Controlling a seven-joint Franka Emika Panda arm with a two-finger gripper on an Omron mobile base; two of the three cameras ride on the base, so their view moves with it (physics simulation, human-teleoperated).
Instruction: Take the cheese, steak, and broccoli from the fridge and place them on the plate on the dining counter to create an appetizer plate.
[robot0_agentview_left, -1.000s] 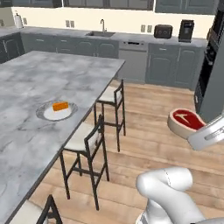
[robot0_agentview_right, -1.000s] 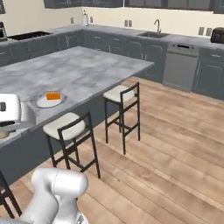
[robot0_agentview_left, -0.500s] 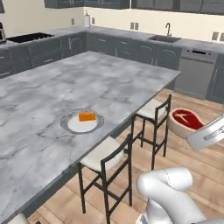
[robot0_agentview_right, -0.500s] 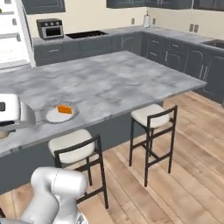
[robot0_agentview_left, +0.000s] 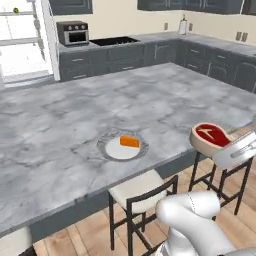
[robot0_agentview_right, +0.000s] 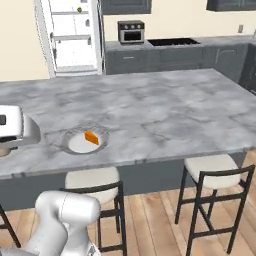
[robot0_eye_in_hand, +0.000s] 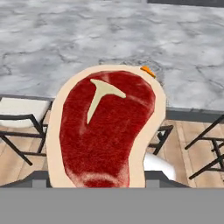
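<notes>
Steak (robot0_eye_in_hand: 105, 131) held in the hand (robot0_agentview_left: 235, 152), up off the floor, just off the worktop (robot0_agentview_left: 60, 130) edge above the stools (robot0_agentview_left: 137, 192). Fingertips hidden behind the meat in the hand view; steak covers most of the plate there, only an orange corner of cheese (robot0_eye_in_hand: 147, 70) peeks out. Cheese lies on the plate (robot0_agentview_left: 107, 150) near the worktop's front edge. Fridge (robot0_agentview_right: 72, 37) open behind; a small green blob on its top shelf, too small to identify.

Stools (robot0_agentview_left: 142, 192) crowd the dining counter (robot0_agentview_left: 60, 135) edge.
</notes>
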